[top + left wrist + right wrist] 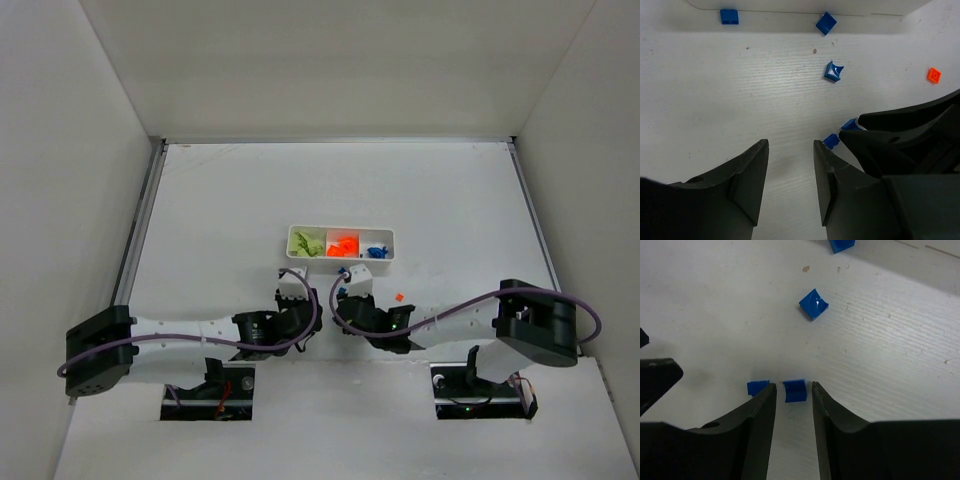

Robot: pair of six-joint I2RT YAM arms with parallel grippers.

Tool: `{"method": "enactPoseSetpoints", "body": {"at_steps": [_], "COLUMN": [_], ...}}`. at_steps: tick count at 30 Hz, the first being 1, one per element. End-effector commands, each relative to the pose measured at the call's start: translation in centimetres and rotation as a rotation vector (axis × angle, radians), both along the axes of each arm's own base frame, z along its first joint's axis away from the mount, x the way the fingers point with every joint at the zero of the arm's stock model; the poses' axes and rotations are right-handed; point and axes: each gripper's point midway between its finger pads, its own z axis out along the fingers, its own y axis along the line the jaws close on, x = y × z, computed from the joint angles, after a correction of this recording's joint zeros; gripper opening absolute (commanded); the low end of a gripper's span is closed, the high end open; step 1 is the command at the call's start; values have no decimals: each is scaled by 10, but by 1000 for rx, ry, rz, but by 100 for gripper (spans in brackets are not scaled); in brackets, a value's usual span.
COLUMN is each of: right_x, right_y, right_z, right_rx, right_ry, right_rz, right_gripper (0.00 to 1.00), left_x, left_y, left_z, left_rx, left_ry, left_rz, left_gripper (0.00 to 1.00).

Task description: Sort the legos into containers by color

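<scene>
Legos (343, 245) partly sorted: tray (340, 229) holds green, orange and blue piles. Left over just in front of tray: several blue bricks (833, 71), one orange brick (934, 75). Right gripper (793, 386) straddles a blue brick (794, 391), not clamped yet. Left gripper (790, 145) released, empty.

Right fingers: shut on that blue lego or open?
Open. The blue lego sits between the right fingers, gaps either side.

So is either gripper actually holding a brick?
Nothing held: the left gripper is open over the table; the right gripper brackets a blue brick at its tips, gaps either side.
</scene>
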Motion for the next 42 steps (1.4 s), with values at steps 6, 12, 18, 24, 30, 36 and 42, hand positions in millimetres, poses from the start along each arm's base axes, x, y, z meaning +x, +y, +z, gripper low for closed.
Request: {"method": "enactPoseSetpoints", "body": {"at_steps": [6,12,18,24,30,36,42], "right_x": [1,2,21,80,140,168,155], "right_y": [9,2,-14,-54,-86,-92,-101], "right_z": [6,33,79,123,127,128,122], "right_rx": [64,141,230,265,226,208,235], "right_ry": [12,-23,-88,-181,-207,-214,-225], "right_rz": [16,-7,-57,-175,-289,-340,-361], "right_gripper": [28,25,26,25,25,50,59], "left_x": [-7,-11,-18,-20,-19,-16,-18], "left_y": [-1,-3,-16,-30,-40,-46,-58], "left_z": [-6,-6,-9,-14,-14,-16,-23], "left_rx": [9,2,19,60,61,85,110], "left_ry": [12,15,22,20,16,11,12], "left_rz": [-5,-15,-47,-69,-81,-90,-109], "left_gripper": [39,41,43,44,45,45,45]}}
